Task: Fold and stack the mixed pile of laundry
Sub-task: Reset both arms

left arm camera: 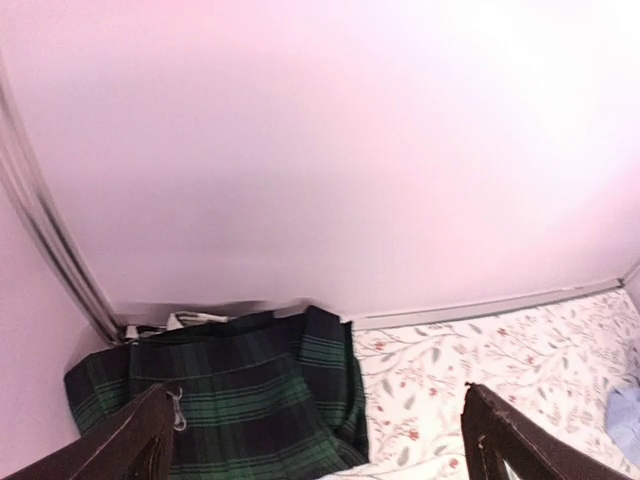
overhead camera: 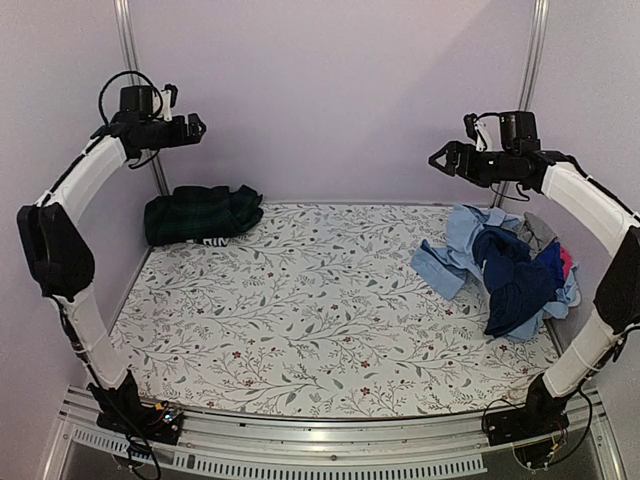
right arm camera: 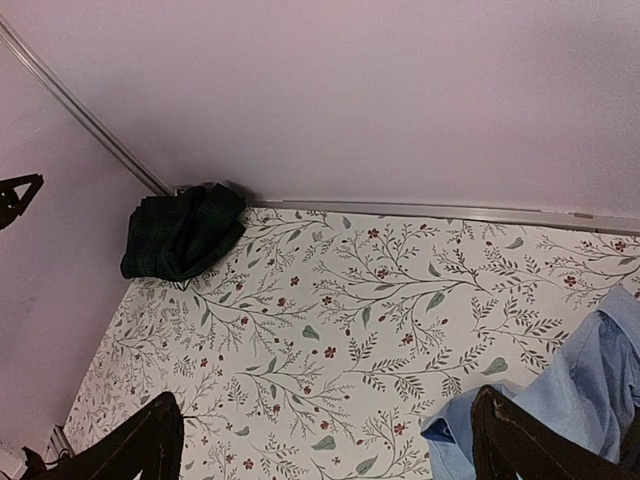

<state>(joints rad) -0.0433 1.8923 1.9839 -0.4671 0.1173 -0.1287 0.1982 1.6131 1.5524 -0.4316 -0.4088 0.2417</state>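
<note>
The mixed laundry pile (overhead camera: pixel 512 268) lies crumpled on the right side of the table, towards the far edge. Its light blue shirt (overhead camera: pixel 455 255) spreads out towards the middle, with a navy piece (overhead camera: pixel 515 290) draped over it. A grey piece (overhead camera: pixel 541 230) and a pink piece (overhead camera: pixel 566 263) show at the pile's right side. Well apart from it, a dark green-navy plaid garment (overhead camera: pixel 200 213) sits in a compact bundle in the far left corner, against the wall. Everything rests on the white floral-printed table covering (overhead camera: pixel 320 320). My right pincer (overhead camera: pixel 440 160) hangs in the air above the pile's far left edge, jaws spread wide, gripping nothing. My left pincer (overhead camera: pixel 198 126) hangs high over the plaid garment, also spread wide and empty, clear of the cloth.
</note>
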